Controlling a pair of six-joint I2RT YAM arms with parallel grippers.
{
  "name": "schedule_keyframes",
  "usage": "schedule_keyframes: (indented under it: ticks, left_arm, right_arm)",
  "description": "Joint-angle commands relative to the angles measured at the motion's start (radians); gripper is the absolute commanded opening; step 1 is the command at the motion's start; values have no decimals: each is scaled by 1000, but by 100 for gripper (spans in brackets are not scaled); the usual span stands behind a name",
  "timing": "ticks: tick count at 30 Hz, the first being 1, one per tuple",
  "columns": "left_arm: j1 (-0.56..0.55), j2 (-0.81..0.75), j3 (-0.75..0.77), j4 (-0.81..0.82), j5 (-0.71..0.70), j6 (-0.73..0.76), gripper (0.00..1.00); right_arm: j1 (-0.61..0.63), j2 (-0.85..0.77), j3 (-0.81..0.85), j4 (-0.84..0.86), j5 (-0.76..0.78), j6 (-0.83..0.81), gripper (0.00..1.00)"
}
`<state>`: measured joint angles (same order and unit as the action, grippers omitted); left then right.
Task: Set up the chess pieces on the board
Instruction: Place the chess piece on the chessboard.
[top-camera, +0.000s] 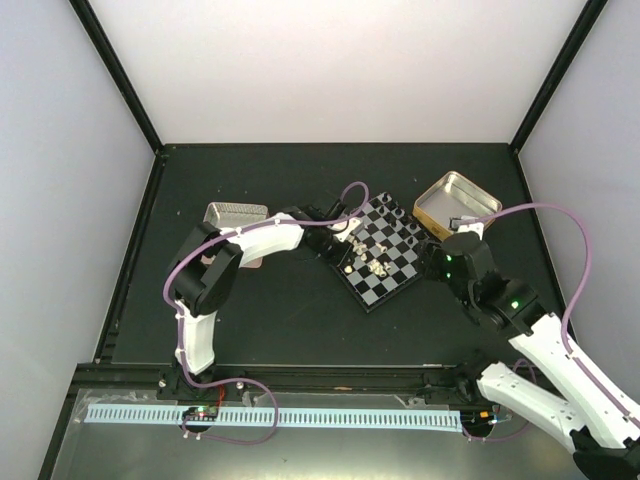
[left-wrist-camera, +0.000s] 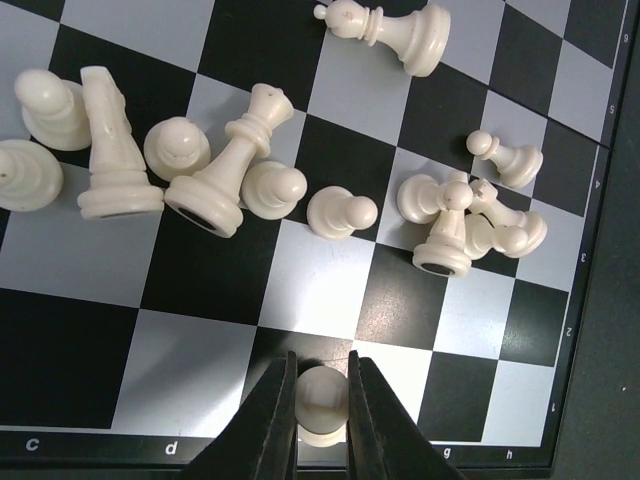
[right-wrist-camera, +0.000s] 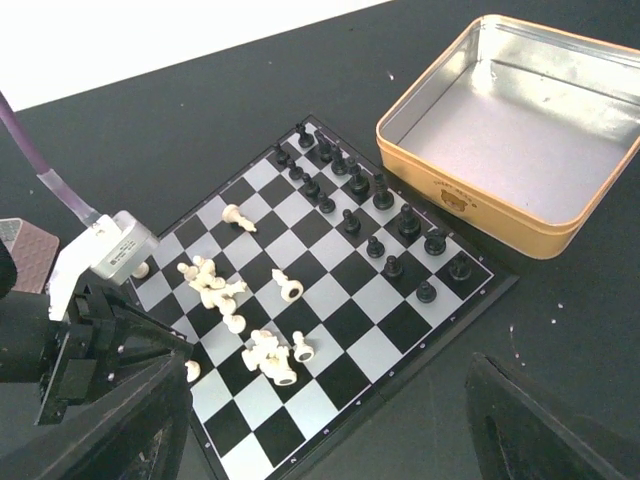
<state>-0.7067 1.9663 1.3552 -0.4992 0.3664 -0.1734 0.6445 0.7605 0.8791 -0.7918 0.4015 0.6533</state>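
Note:
The board (top-camera: 398, 283) lies tilted in the middle of the table. My left gripper (left-wrist-camera: 321, 372) is shut on a small cream-white round-headed piece (left-wrist-camera: 322, 402), which stands upright in the edge row between the d and g marks. Several more white chess pieces (left-wrist-camera: 215, 170) lie toppled in loose heaps on the board (left-wrist-camera: 300, 285). Black pieces (right-wrist-camera: 375, 205) stand in two rows along the far side of the board (right-wrist-camera: 330, 325). My right gripper (right-wrist-camera: 330, 440) hangs open beside the board's right corner with nothing between its fingers.
An open silver tin with a gold rim (top-camera: 457, 205) (right-wrist-camera: 470, 205) sits right beside the board's black side. A second flat tin (top-camera: 235, 213) lies at the left behind my left arm. One white piece (right-wrist-camera: 139, 268) lies at the board's left edge.

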Motion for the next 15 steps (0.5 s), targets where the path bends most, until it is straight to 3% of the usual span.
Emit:
schedule_keyframes:
  ticks: [1, 6, 15]
  left_arm:
    - [0, -15, 11, 11, -35, -21, 2]
    - [-10, -68, -107, 191, -93, -8, 2]
    - [-88, -122, -270, 350, -278, 21, 2]
  right_arm:
    - [-3, -37, -20, 39, -2, -30, 75]
    - [-4, -22, -32, 83, -28, -55, 75]
    - [-4, -30, -99, 158, -24, -38, 75]
